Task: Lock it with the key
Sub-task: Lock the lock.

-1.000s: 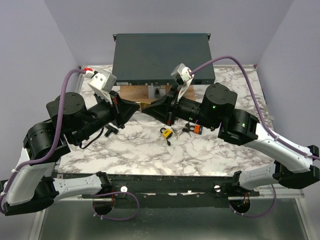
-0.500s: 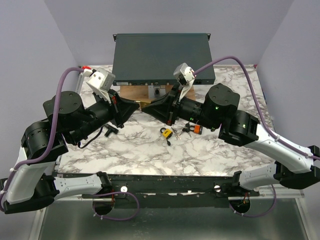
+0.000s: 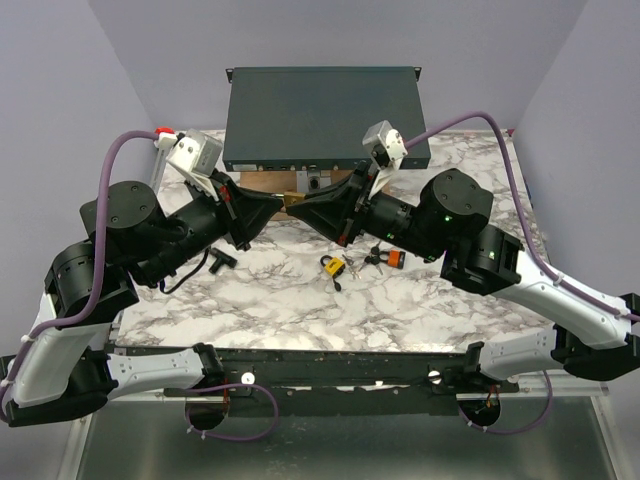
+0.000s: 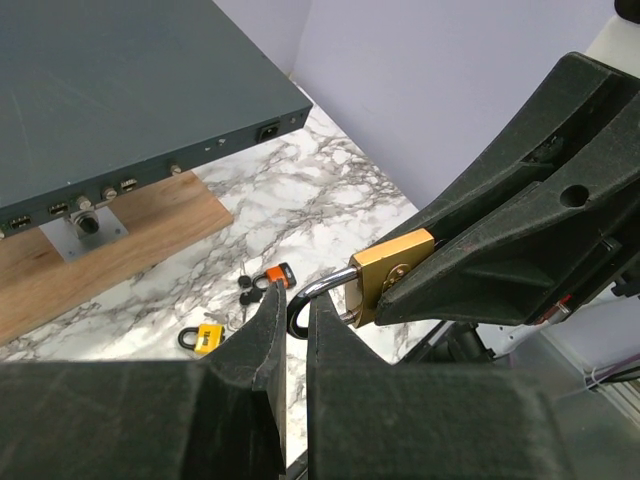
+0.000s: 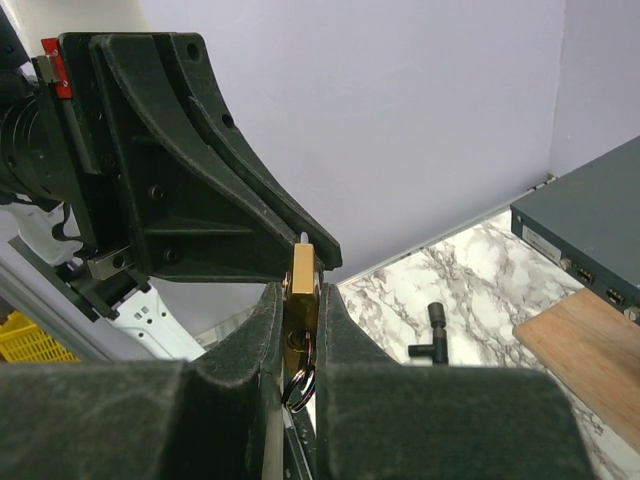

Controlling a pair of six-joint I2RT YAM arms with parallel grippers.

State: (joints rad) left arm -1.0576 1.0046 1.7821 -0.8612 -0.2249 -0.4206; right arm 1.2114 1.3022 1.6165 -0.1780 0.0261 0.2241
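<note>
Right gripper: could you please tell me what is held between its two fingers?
The right gripper clamps a small brass padlock by its body; its steel shackle sticks out into the left gripper. The black fingers cover most of the body, so no keyhole is visible.

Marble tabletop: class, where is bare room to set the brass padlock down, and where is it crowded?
Bare: the near marble strip, in front of the yellow padlock, between the arms. Crowded: around that padlock, the orange-headed key and T-tool.
</note>
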